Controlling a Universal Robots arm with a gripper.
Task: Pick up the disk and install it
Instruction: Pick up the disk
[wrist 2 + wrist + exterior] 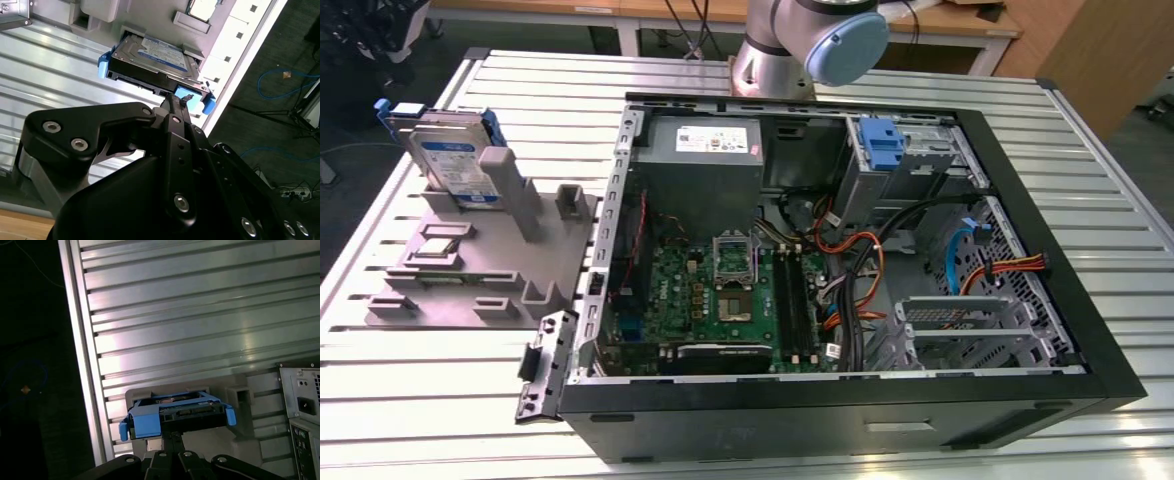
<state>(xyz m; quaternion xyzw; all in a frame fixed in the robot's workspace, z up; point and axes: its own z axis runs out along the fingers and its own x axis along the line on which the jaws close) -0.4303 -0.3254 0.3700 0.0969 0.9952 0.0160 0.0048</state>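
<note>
The flat rectangular silver disk (454, 160) with its white-and-blue label, framed by a blue plastic carrier, stands on edge in a grey plastic stand (467, 262) on the ribbed metal counter (440, 400), at the exterior view's left of the open black computer case (1067, 290). In both wrist views the black pincer (176, 100) (172, 436) points at the disk's (155, 56) (177, 412) edge, its tips drawn together with nothing between them

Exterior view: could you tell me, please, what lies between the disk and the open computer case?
In the exterior view, two upright posts of the grey holder stand between the disk and the computer case.
</note>
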